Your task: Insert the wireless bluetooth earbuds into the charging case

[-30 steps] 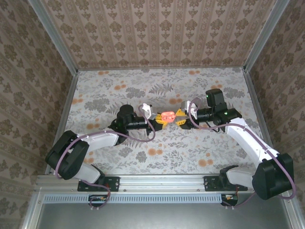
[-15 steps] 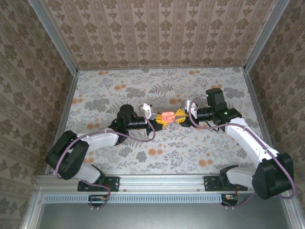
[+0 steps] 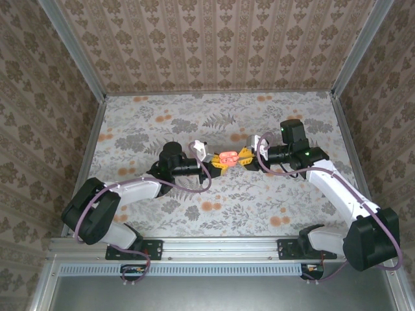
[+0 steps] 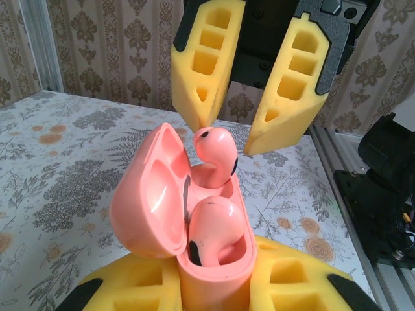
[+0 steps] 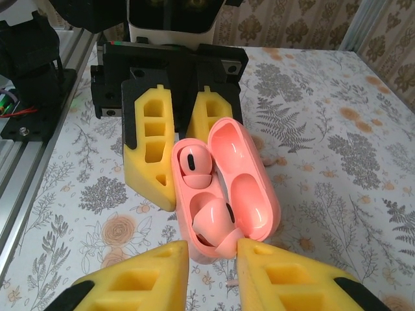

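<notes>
Tabletop [image 3: 130, 129]: left hand [image 3: 218, 163] tight on case [image 4: 144, 208]

Floral-print table [image 3: 220, 223], grey ferns, orange blooms

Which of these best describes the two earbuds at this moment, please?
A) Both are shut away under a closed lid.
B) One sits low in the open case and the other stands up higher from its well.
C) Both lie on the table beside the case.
B: in the left wrist view the near earbud sits deep in the open charging case, while the far earbud sticks up above the rim.
</notes>
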Action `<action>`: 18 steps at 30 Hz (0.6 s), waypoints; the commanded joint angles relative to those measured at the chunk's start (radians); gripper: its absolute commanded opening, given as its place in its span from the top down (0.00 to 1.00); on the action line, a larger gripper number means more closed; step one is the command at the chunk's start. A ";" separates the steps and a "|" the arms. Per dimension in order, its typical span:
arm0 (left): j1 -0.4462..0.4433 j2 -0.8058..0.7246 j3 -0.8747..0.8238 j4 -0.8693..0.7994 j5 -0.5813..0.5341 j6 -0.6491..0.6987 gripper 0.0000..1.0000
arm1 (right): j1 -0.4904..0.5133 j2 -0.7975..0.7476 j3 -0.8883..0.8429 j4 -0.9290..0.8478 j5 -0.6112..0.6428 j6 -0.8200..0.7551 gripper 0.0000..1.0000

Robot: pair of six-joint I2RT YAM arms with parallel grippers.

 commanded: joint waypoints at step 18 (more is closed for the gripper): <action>0.008 -0.047 0.027 0.037 -0.072 0.002 0.84 | 0.016 0.013 -0.004 0.000 0.009 0.048 0.78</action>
